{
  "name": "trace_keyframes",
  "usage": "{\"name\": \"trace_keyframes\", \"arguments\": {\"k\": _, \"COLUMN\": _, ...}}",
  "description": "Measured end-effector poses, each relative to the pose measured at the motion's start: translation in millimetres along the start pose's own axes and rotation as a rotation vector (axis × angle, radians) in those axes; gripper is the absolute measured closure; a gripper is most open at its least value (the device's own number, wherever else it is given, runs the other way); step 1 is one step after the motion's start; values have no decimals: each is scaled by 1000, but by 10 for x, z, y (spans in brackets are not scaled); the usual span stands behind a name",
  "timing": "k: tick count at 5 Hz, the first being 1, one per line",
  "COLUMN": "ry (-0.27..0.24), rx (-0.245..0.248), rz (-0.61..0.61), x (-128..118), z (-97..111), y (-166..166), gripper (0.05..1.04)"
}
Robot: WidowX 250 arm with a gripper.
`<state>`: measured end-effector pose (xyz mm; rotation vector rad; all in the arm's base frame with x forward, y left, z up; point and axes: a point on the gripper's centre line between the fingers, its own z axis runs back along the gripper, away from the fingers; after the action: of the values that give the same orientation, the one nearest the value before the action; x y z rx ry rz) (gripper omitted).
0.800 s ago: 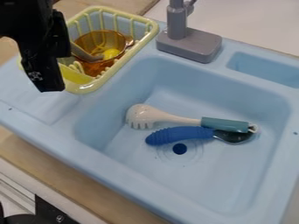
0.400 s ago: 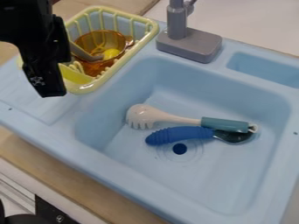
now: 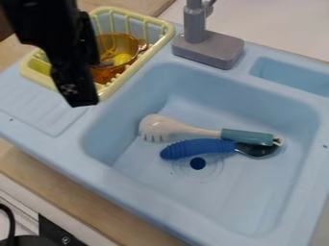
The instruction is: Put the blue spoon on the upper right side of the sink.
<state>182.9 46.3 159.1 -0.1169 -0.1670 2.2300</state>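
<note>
- Gripper (image 3: 83, 103), black and hard-shelled, hangs at the upper left, angled downward with its tip leaning slightly right; whether it is open or closed, I cannot tell.
- A small white marking sits on its lower part, too small to read.
- Behind it in the view, partly covered, stands a yellow plastic dish rack (image 3: 164, 32), holding a see-through amber bowl (image 3: 114, 41).
- Just left of the basin is the ribbed drainboard (image 3: 35, 108) of the light-blue plastic sink (image 3: 96, 168).
- The blue spoon (image 3: 196, 148), with a ridged handle and a dark, shiny bowl, lies across the basin floor, its handle pointing left, beside the dark round drain (image 3: 198, 163).
- Along its upper side lies a white pasta server (image 3: 157, 129) with a teal handle, which overlaps part of the spoon's bowl.
- A grey plastic faucet (image 3: 208, 48) stands on the far rim, a small recessed compartment (image 3: 292, 74) to its right.
</note>
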Motion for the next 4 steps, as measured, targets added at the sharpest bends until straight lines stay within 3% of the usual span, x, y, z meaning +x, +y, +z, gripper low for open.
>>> {"name": "trace_keyframes", "arguments": {"k": 2, "ry": 45, "rx": 13, "rz": 153, "x": -402, "z": -252, "y": 162, "gripper": 85}}
{"name": "trace_keyframes", "arguments": {"k": 4, "ry": 144, "rx": -7, "rz": 187, "x": -772, "z": -458, "y": 355, "gripper": 85}}
